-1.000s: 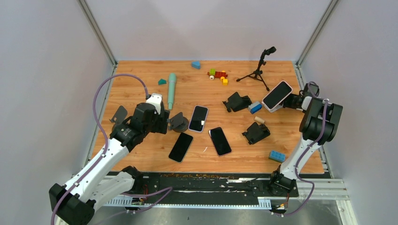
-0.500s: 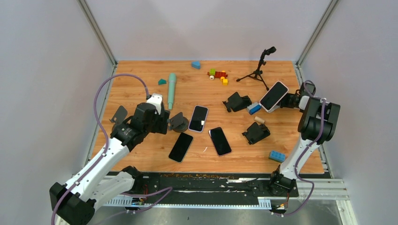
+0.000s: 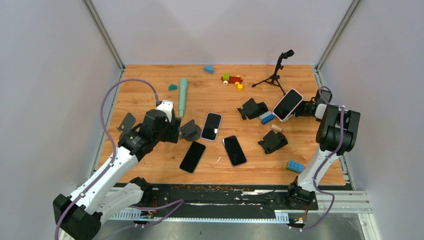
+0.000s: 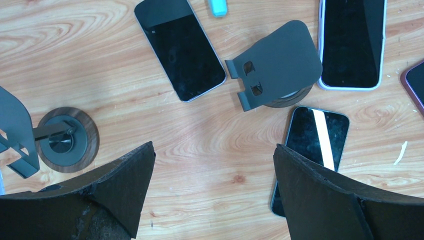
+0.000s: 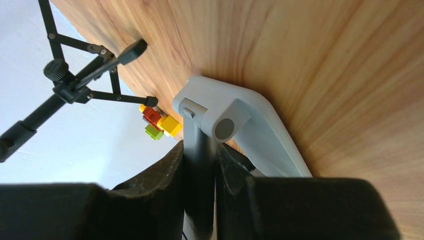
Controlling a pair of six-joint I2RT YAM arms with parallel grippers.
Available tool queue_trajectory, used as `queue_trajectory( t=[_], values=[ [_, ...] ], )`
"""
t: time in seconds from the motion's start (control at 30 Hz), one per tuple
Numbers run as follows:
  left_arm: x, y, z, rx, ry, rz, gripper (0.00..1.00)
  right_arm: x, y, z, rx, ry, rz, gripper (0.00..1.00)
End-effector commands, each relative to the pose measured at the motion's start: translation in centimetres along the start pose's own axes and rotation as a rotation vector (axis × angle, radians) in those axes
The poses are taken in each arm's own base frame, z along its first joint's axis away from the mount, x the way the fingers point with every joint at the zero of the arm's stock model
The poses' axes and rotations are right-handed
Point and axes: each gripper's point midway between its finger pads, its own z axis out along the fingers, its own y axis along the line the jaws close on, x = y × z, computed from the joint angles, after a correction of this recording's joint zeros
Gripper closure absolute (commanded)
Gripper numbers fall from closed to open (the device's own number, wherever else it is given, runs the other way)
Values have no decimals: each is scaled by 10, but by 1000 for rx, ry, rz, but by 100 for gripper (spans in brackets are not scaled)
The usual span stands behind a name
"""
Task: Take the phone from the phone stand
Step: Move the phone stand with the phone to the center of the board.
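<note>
The phone (image 3: 287, 105), dark-screened with a white rim, is being held at the right middle of the top view, tilted with its screen turned upward. The grey stand under it is being gripped by the right hand (image 3: 303, 108), so the phone is lying just left of that hand. It is being kept clear of the black stand (image 3: 252, 108) to its left, and a blue brick (image 3: 270, 116) is sitting just below its lower corner. Whether the phone is touching the surface (image 3: 210, 75) cannot be told from above.

In the right wrist view the right hand (image 5: 200, 155) is being shown closed on the grey post of a phone stand. A pale grey rounded piece (image 5: 235, 125) with a round stud is being shown just beyond the fingers; it is part of the same stand. The tripod (image 5: 75, 85) and coloured bricks (image 5: 160, 122) are being seen past it, at the upper left.

The left hand (image 3: 174, 132) is being held at the left middle of the top view, beside a round-based stand (image 3: 190, 130). Only the left wrist view is showing that hand (image 4: 212, 165) spread wide and gripping nothing. A black phone (image 4: 180, 50) is also being shown there at the upper left, which is being hidden by the arm in the top view.
</note>
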Motion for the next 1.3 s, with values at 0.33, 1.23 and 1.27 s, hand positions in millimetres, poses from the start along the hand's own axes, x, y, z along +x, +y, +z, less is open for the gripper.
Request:
queue_trajectory(
  t=[0.33, 1.23, 1.27],
  values=[
    [-5, -4, -1, 18, -15, 3, 4, 64, -83, -5, 228, 89, -23, 80],
    [-6, -3, -2, 16, -20, 0, 4, 126, -125, -27, 249, 152, -91, 68],
    [-6, -3, -2, 16, -20, 1, 4, 125, -124, -26, 251, 152, -93, 65]
  ],
)
